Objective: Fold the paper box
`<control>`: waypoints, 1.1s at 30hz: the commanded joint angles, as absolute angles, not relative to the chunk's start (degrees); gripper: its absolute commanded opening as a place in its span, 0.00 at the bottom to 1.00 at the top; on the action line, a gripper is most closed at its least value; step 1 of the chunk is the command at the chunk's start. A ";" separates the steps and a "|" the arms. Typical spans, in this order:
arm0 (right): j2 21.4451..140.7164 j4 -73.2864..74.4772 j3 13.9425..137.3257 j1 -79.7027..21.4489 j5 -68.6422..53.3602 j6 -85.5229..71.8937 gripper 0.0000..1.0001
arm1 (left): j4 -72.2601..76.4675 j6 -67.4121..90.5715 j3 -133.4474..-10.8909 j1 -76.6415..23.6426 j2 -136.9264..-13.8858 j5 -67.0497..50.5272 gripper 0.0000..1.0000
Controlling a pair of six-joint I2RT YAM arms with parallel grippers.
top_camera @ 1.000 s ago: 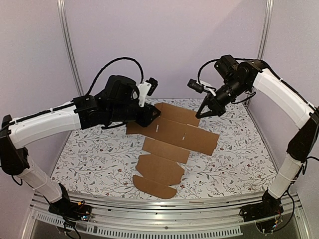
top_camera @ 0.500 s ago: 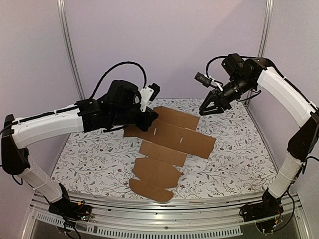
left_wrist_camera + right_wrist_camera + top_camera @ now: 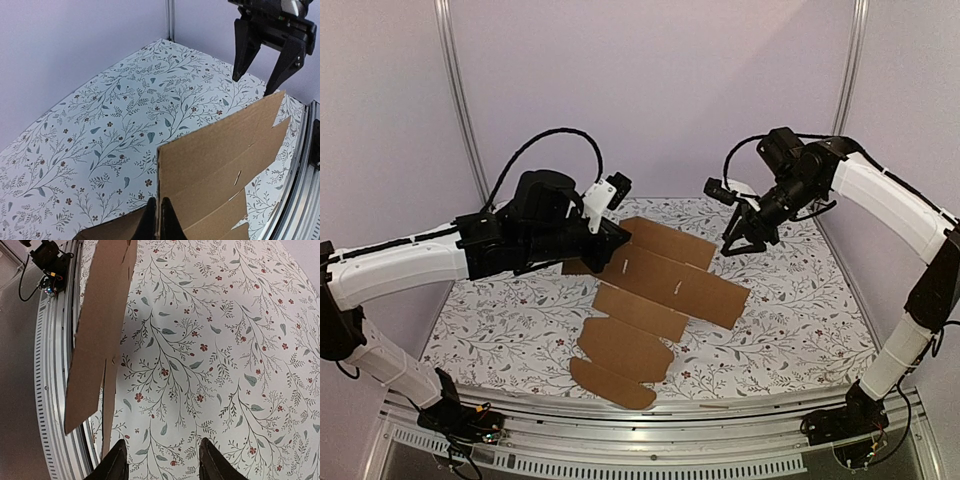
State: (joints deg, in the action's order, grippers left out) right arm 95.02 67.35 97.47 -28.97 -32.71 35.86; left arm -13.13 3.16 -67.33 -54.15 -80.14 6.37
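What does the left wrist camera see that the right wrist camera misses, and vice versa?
Only the left wrist view shows the left gripper pinched shut on the edge of the paper box. Only the right wrist view shows a small circuit board with cables beside the metal rail. Both show the box, the floral tablecloth, that rail and the right gripper, open and holding nothing.

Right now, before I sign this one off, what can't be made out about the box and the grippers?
Top view: where the left gripper pinches the paper box is hidden behind that arm's own wrist.
Left wrist view: the box's lower flaps run off the bottom edge.
Right wrist view: the right gripper fingers run off the bottom edge, and only a strip of the box shows, cut by the top edge.
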 commanded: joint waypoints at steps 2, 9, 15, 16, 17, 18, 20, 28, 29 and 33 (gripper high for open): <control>94.67 64.31 97.51 -33.85 -31.30 36.13 0.47 | -10.25 4.23 -66.38 -54.23 -79.26 5.77 0.00; 93.35 65.52 97.27 -35.91 -37.56 36.50 0.50 | -9.17 5.68 -66.35 -54.23 -80.26 3.91 0.00; 93.97 66.50 97.44 -36.04 -41.70 35.89 0.56 | -9.06 6.37 -67.12 -54.40 -81.50 2.76 0.00; 94.07 67.12 97.53 -36.11 -42.92 36.27 0.58 | -9.05 6.48 -67.22 -54.40 -81.63 2.62 0.00; 94.12 67.71 97.54 -36.24 -44.03 36.49 0.59 | -9.03 6.68 -67.31 -54.40 -81.73 2.43 0.00; 94.13 68.40 97.56 -36.29 -45.33 37.20 0.61 | -9.05 6.79 -67.39 -54.40 -81.88 2.31 0.00; 94.06 70.11 97.84 -36.47 -47.55 38.54 0.63 | -9.04 6.80 -67.41 -54.42 -82.07 2.49 0.00; 93.93 70.74 98.44 -37.24 -49.36 39.70 0.66 | -8.85 7.02 -67.99 -54.40 -83.00 1.49 0.00; 94.12 69.53 98.44 -37.38 -48.88 39.02 0.66 | -8.81 7.10 -68.22 -54.40 -83.12 1.30 0.00; 95.37 65.99 98.52 -37.84 -47.62 34.19 0.67 | -8.77 7.72 -68.72 -54.49 -83.50 0.73 0.00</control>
State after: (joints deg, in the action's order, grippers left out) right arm 94.98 69.28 97.54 -37.04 -47.75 38.17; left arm -9.69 6.66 -67.13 -54.15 -82.56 1.91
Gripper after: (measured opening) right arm 0.668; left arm 0.009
